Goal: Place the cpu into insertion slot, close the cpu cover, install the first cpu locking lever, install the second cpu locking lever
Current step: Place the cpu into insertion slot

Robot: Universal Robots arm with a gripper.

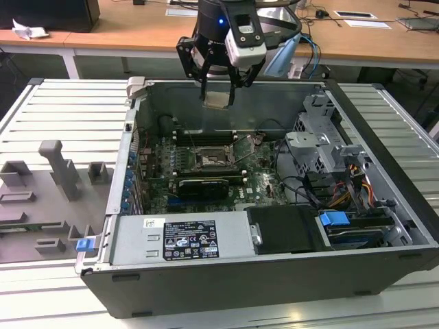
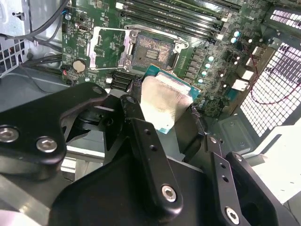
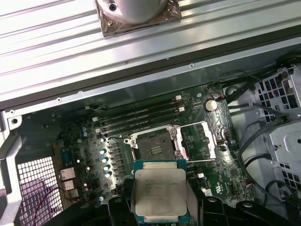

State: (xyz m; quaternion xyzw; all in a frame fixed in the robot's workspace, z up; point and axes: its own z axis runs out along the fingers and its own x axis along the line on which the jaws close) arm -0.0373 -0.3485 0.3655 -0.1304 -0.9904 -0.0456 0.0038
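Note:
My gripper (image 1: 218, 103) hangs above the open computer case, shut on the cpu (image 1: 218, 99), a small square chip with a pale metal top. In both wrist views the cpu (image 3: 159, 190) (image 2: 162, 101) sits between the black fingers (image 2: 141, 136), held well above the board. The insertion slot (image 1: 213, 159) (image 3: 154, 143) (image 2: 150, 49) is a dark square socket with nothing in it, lower down on the green motherboard. The cpu cover (image 3: 200, 139) (image 2: 106, 49), a silver frame plate, is swung open and stands beside the socket.
Long black memory slots (image 3: 141, 115) run beside the socket. A silver power supply (image 1: 178, 236) lies along the case's near side, with a metal drive cage (image 1: 322, 137) and cables at the exterior view's right. A grey fixture tray (image 1: 48, 185) lies outside the case.

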